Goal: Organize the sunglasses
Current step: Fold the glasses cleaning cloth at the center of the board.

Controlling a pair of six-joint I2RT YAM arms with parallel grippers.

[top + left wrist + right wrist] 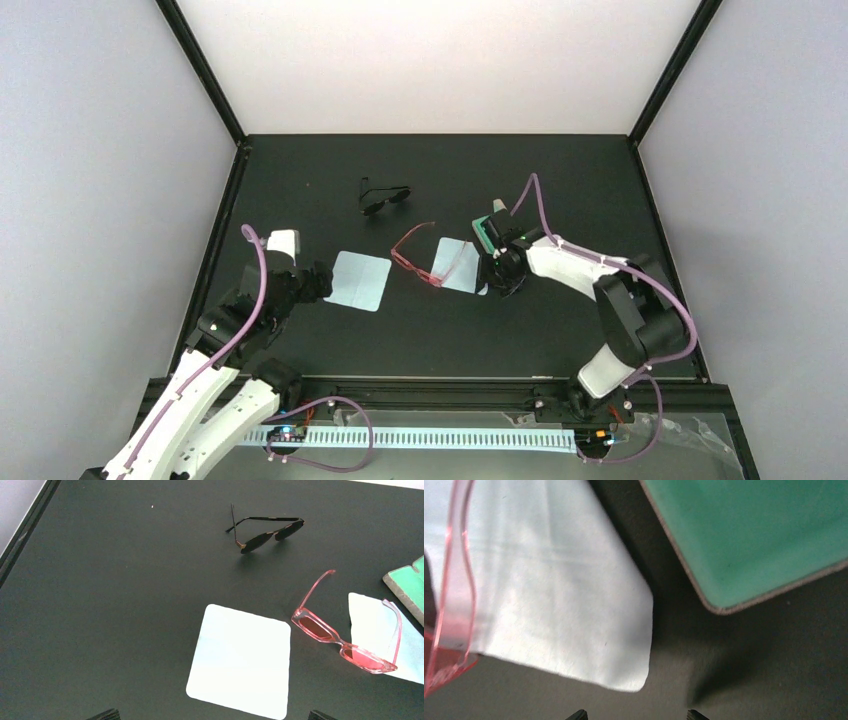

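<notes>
The sunglasses [425, 258] have a thin red-pink frame and lie open on the black table, between two pale cloths. One arm lies over the right cloth [462, 268]. In the left wrist view the sunglasses [345, 637] are at the right. In the right wrist view only a pink arm [459, 570] shows, on the cloth [554, 595]. My left gripper [322, 283] is open and empty at the left edge of the left cloth [360, 281]. My right gripper [490, 275] is open and empty, low over the table by the right cloth's corner.
A black dark-lensed pair [383, 197] lies farther back; it also shows in the left wrist view [265, 532]. A green case [490, 232] sits just beyond my right gripper, and fills the upper right of the right wrist view [749, 530]. Black frame rails line the table's sides.
</notes>
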